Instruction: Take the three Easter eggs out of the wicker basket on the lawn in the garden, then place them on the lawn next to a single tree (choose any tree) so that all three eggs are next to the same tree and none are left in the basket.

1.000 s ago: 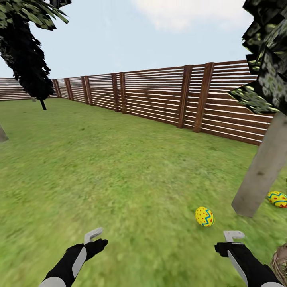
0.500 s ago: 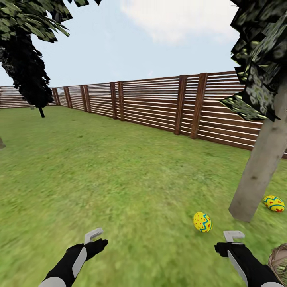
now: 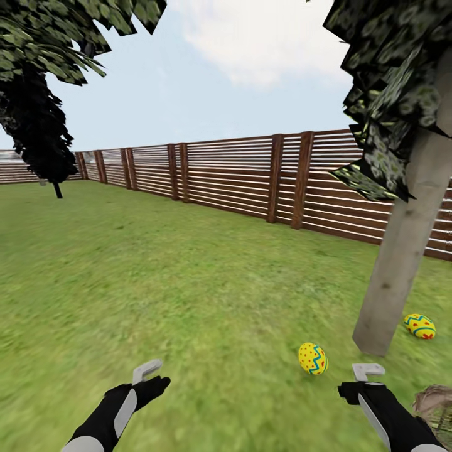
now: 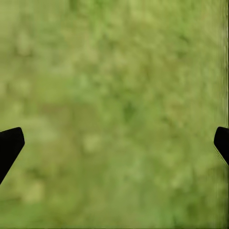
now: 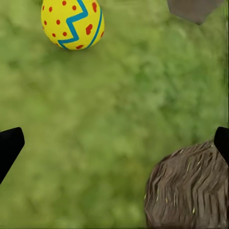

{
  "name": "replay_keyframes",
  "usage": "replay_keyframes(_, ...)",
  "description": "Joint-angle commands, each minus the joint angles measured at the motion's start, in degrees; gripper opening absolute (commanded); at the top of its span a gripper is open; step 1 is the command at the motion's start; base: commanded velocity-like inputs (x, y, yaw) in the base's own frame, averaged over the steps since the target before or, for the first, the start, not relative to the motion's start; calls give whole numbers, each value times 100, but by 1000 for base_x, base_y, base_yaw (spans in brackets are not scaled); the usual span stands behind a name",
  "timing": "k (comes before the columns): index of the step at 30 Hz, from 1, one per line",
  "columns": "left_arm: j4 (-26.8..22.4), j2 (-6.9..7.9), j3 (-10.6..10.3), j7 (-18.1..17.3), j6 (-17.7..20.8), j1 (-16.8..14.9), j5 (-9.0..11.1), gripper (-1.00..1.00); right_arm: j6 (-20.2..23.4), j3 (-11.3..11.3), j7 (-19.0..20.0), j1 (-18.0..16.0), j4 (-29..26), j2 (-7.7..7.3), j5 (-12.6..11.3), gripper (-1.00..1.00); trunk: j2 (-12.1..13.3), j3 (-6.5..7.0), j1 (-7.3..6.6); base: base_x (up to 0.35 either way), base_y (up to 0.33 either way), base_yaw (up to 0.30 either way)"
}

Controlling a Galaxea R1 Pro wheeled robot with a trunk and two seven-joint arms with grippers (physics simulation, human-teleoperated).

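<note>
Both of my tools hang low over the lawn [image 3: 188, 282]: my left tool [image 3: 148, 370] and my right tool [image 3: 368, 371] each have their fingers spread wide and hold nothing, as the wrist views confirm by the dark fingertips [image 4: 9, 145] at opposite edges with only grass between them. One Easter egg [image 3: 312, 358] lies on the grass just ahead of my right tool and near the foot of the tree [image 3: 392, 276], whose pale trunk rises into a dark speckled crown. A second Easter egg [image 3: 419, 326] lies just beside the trunk on its far side. The wicker basket [image 3: 436, 405] sits at my right forearm; its contents cannot be made out. A slatted wooden fence [image 3: 251, 182] bounds the garden beyond.
</note>
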Motion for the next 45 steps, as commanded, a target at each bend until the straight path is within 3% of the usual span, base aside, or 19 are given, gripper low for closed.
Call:
replay_keyframes(1, -13, -6, 40, -18, 45, -1, 40, 100, 28, 20, -33, -3, -8, -3, -36, 100, -1, 16, -4, 0, 0, -230)
replay_keyframes(7, -13, -6, 40, -18, 45, -1, 38, 100, 24, 17, -32, -3, -8, -10, -48, 100, 15, 148, -23, 0, 0, -236)
replay_keyframes(21, -13, 3, 40, -27, 71, -1, 44, 100, 19, -7, -15, -1, -6, -39, -80, 100, 577, 400, -331, 0, 0, -203)
replay_keyframes(45, -13, -10, 40, -27, 62, -1, 38, 100, 19, -33, 117, -3, 1, -87, -106, 100, 1540, 822, -858, 0, 0, -8)
